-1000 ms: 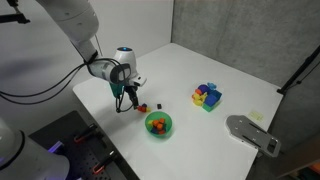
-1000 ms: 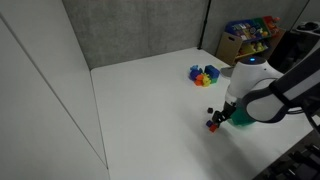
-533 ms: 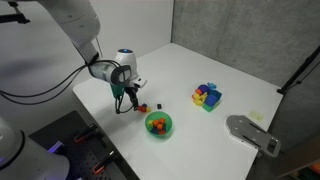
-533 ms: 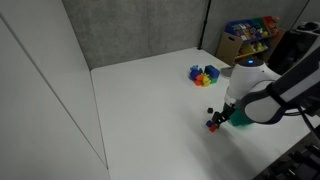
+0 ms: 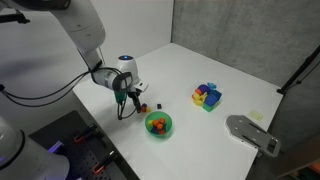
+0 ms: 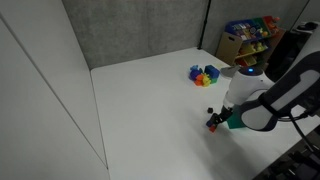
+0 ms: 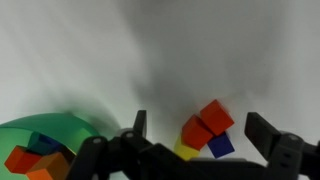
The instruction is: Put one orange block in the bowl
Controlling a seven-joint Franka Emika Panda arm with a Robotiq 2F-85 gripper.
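In the wrist view my gripper (image 7: 201, 126) is open, its jaws on either side of a small cluster of cubes on the white table. The cluster holds an orange block (image 7: 213, 116), a redder cube (image 7: 196, 132) touching it, a yellow cube (image 7: 186, 151) and a blue cube (image 7: 221, 145). The green bowl (image 7: 58, 132) is at lower left with orange and red blocks inside. In both exterior views the gripper (image 5: 130, 103) (image 6: 221, 116) hangs low over the cluster (image 5: 141, 107) (image 6: 213, 124), next to the bowl (image 5: 159, 125) (image 6: 238, 122).
A tiny dark block (image 5: 158, 105) (image 6: 209, 110) lies near the bowl. A blue-yellow-purple heap of blocks (image 5: 207, 96) (image 6: 204, 74) sits farther off. A grey device (image 5: 252, 133) lies at a table corner. A toy shelf (image 6: 250, 38) stands behind.
The gripper has come down a little closer to the cluster of cubes. The blocks and bowl have not moved.
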